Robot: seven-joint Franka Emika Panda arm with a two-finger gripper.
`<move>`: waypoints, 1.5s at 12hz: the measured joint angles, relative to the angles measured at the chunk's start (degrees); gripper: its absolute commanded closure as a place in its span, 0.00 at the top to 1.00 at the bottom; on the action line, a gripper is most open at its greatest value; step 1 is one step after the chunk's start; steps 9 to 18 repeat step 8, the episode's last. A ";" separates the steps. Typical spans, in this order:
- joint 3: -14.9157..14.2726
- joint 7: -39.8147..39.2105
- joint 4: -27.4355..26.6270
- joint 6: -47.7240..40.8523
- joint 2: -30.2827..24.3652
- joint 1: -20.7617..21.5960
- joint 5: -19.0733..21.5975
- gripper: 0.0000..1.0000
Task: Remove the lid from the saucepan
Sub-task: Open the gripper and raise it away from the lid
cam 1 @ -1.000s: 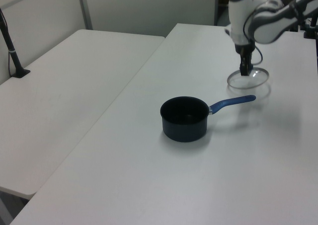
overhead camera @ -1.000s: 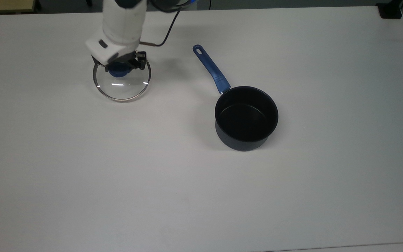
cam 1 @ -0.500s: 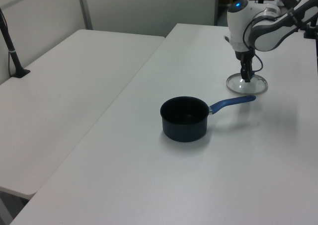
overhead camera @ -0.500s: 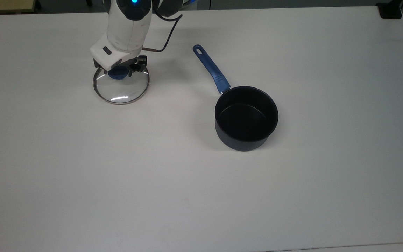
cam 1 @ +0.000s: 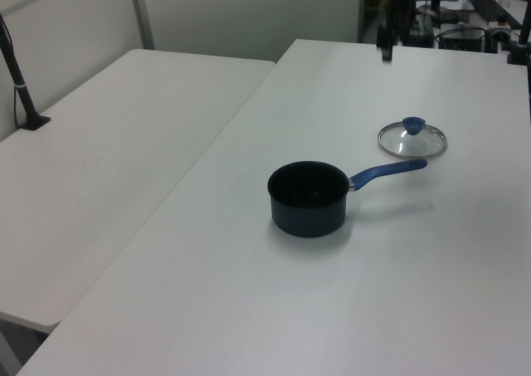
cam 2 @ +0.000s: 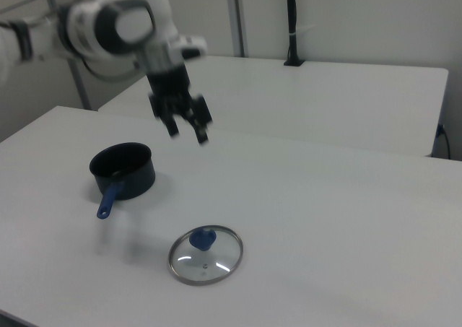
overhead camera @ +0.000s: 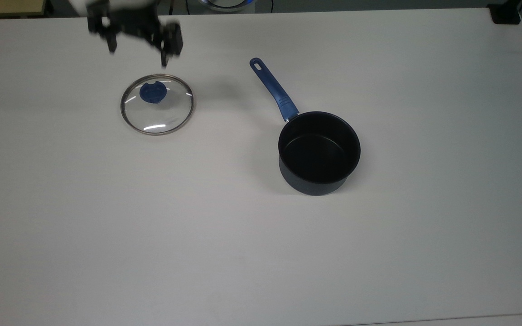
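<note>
The lid (overhead camera: 157, 111), clear glass with a steel rim and a blue knob, lies flat on the white table at the top view's upper left, well apart from the saucepan. The dark saucepan (overhead camera: 319, 151) stands uncovered near the middle, its blue handle pointing toward the top view's upper left. My gripper (overhead camera: 137, 50) hangs open in the air above and just behind the lid, holding nothing. The right view has the gripper (cam 2: 188, 133) high over the table between the saucepan (cam 2: 123, 169) and the lid (cam 2: 206, 255). In the left view the lid (cam 1: 413, 139) lies beyond the saucepan (cam 1: 308, 197).
The white table (overhead camera: 261, 253) is wide and bare toward the top view's bottom and right. A black clamp (overhead camera: 505, 13) sits at its far right corner. A second white table (cam 1: 108, 144) with a black post (cam 1: 21, 85) adjoins it in the left view.
The gripper let go of the lid's knob, opened, and rose up and away toward the top view's upper left. The lid stays flat on the table. The saucepan has not moved.
</note>
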 measured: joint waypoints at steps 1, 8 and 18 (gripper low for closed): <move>0.06 0.00 3.24 -3.59 -2.00 0.05 3.96 1.00; 0.25 -7.93 3.92 -6.11 -6.63 1.81 9.74 1.00; 0.25 -7.93 3.92 -6.11 -6.63 1.81 9.74 1.00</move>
